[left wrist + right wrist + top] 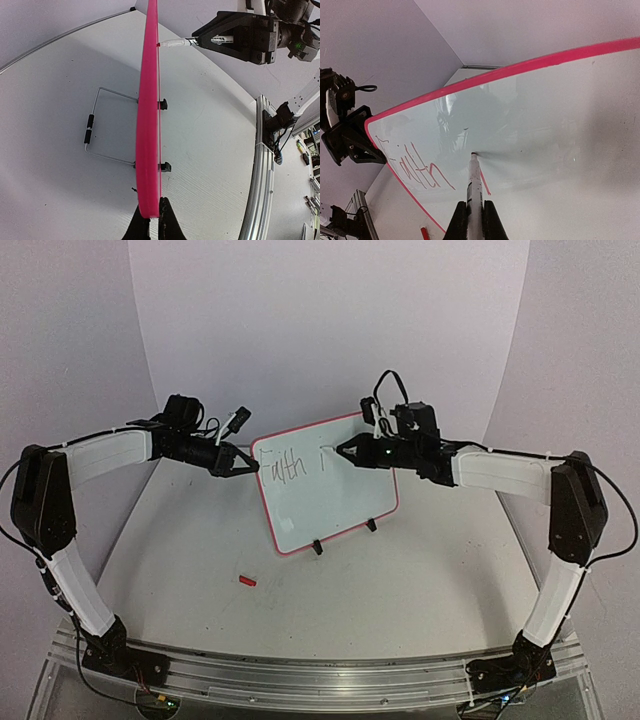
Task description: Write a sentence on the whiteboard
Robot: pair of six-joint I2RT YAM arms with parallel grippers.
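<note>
Top external view, item one: the whiteboard (325, 485), white with a red-pink rim and rounded corners, stood upright near the middle of the table (420, 590), tilted so that its left end sat nearer the arms, resting on two small black clip feet (318, 548). Item two: the sentence (290, 468), incomplete, lay in the upper left of the board face and read "Faith", followed by a single short stroke. Item three: the left gripper (245, 465) met the board at its upper left edge; the left wrist view showed the rim edge-on, with both fingers pressed against it from either side, clamped onto the whiteboard. Item four: the right gripper (345, 450) hung before the upper middle of the board; the right wrist view showed its fingers closed tight around the marker (474, 180), a thin pale barrel pointing away from the camera. The marker's tip touched the white surface just right of the written word, close beside the lone stroke. Item five: a wire stand (100, 125), seen in the left wrist view, lay on the table behind the board and was joined to it at the feet. Item six: a small red piece (247, 581) lay on the table in front of the board's left corner, apart from it.
</note>
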